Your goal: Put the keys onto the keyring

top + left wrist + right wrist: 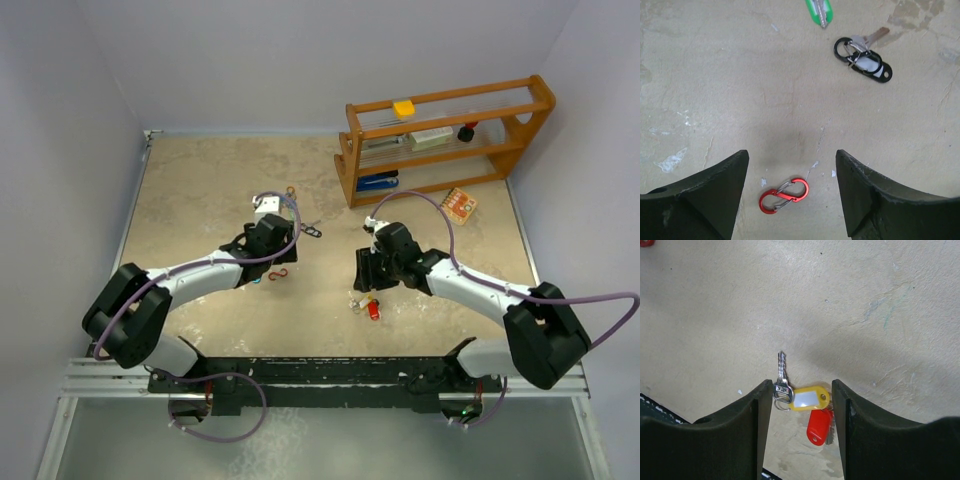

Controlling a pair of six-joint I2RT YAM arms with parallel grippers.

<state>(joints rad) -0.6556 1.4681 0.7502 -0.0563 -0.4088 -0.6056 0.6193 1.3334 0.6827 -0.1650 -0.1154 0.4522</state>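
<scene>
A: Where the right gripper (pixel 801 384) hangs over the table (pixel 715 300), what lies between its fingers (pixel 740 430)?
B: It's the key bunch (pixel 368 306). Yellow tag (pixel 807 397) lies crosswise in the gap. Silver key (pixel 782 371) on a small ring (pixel 782 402) at one end of it, blade pointing away from the gripper. Red tag (pixel 818 426) at the other end, touching the yellow one.
A: Clamped on it?
B: No. Jaws stand apart, one finger each side, bunch flat on the table. Ring sits right at one finger's edge; contact or not, cannot tell.
A: And the left gripper (pixel 791 156)?
B: Spread wide, holding nothing. Red clip (pixel 783 195) lies on the table in the gap, nearer one finger, clear of both.
A: More keys on that side?
B: Two. Black tag (pixel 871 66) ahead of the gripper, off to the right of the left wrist view, with a black loop (pixel 842 50) and a second key (pixel 875 36) bunched at one end, blade tilted toward the upper corner. Green tag (pixel 816 9) at the top edge of that view, cut off by the frame, a third key (pixel 822 15) lying on it.
A: Top view?
B: Grippers well apart, left one mid-table, right one nearer the arms' bases. The key bunch lies just beside the right gripper. Black tag just beside the left gripper, toward the middle. Wooden rack (pixel 445 140) at the far right, orange box (pixel 460 204) just in front of it.
</scene>
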